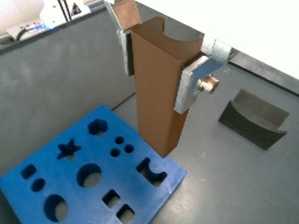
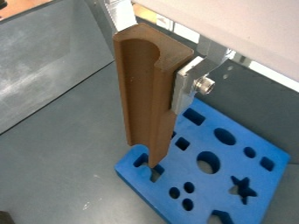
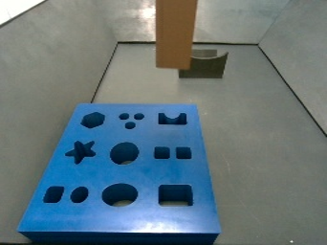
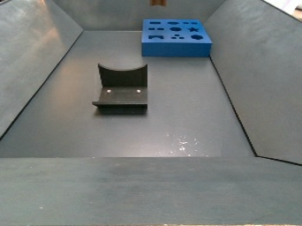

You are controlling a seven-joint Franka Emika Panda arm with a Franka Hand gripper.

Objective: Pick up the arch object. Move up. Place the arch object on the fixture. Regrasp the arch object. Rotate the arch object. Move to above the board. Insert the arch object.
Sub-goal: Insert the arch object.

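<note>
My gripper [image 1: 155,87] is shut on the arch object [image 1: 156,114], a long orange-brown wooden block that hangs upright with its arch notch at the top end between the fingers [image 1: 193,83]. In a wrist view the arch object [image 2: 146,96] has its lower end in the air over the edge of the blue board [image 2: 222,171]. In a side view the arch object [image 3: 177,33] hangs high beyond the board [image 3: 128,191], with the gripper out of frame. The dark fixture [image 4: 122,88] stands empty on the floor and shows in a wrist view [image 1: 254,115]. The board also shows in a wrist view [image 1: 70,179].
Grey sloping walls [image 4: 35,62] enclose the dark floor on all sides. The board [image 4: 177,37] lies at one end of the bin and the fixture [image 3: 205,63] stands apart from it. The board's cutouts include a star, a hexagon, circles, squares and an arch.
</note>
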